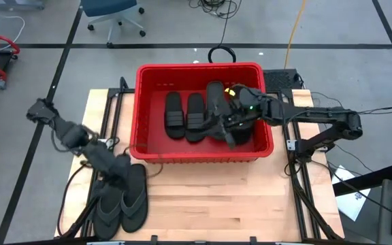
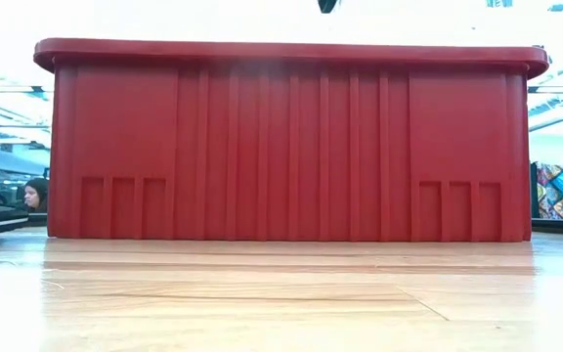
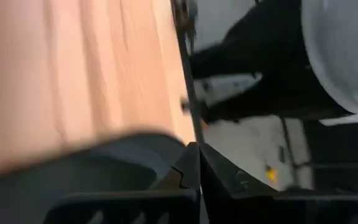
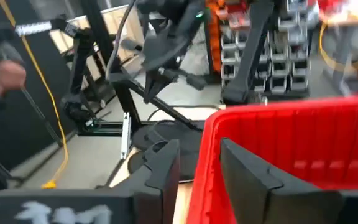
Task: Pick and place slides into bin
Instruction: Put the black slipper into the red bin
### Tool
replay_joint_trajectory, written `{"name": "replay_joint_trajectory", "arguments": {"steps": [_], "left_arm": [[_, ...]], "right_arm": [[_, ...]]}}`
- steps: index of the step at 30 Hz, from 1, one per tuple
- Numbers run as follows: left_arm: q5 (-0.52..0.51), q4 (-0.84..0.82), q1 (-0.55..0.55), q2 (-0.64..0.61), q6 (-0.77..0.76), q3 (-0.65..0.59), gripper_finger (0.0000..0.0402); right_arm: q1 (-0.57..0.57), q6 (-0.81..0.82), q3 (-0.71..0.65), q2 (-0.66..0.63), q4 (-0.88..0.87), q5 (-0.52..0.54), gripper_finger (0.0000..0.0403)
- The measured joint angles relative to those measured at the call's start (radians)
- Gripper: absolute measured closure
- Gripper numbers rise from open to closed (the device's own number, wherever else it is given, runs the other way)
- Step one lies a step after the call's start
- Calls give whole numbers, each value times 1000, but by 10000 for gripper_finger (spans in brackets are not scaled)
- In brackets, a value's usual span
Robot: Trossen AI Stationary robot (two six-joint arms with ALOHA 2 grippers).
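The red bin (image 1: pixel 199 68) stands at the table's far middle and fills the low view (image 2: pixel 281 147). Three black band-strap slides (image 1: pixel 194 116) lie side by side on its floor; my right arm hides what lies beyond them. My right gripper (image 1: pixel 229 129) hangs above the bin over its middle, open, with nothing between its fingers in the right wrist view (image 4: pixel 201 168). Two thong flip-flops (image 1: pixel 121 204) lie flat on the table's near left. My left gripper (image 1: pixel 121 167) is well above their far ends, its fingertips together (image 3: pixel 196 163). My left gripper is shut well above a flip-flop's far end (image 3: pixel 104 171), slanting down from the table's left. The view is blurred but the fingers do not touch it.
Bare wood (image 1: pixel 216 197) lies between the bin and the table's near edge. Black rails (image 1: pixel 298 184) run along the table's sides. A person (image 2: pixel 37 194) sits in the room beyond the table. An office chair (image 1: pixel 111 13) stands on the floor behind.
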Motion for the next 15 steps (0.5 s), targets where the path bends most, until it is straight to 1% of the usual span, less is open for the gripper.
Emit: {"name": "replay_joint_trajectory", "arguments": {"steps": [3,5,7,9,11,15], "left_arm": [[-6,70,-116,-31,-188,-143,390],[-12,126,-172,-43,-261,-221,381],[-40,203,-210,-43,-314,-276,371],[-79,287,-240,-41,-322,-320,363],[-141,359,-266,-41,-317,-343,358],[-332,396,-301,-41,-287,-346,364]], "right_arm": [[29,72,0,22,6,44,280],[51,102,0,26,9,62,274],[79,112,0,37,42,62,270],[113,112,1,51,64,61,267],[149,106,1,75,95,61,266],[205,99,1,140,135,61,265]]}}
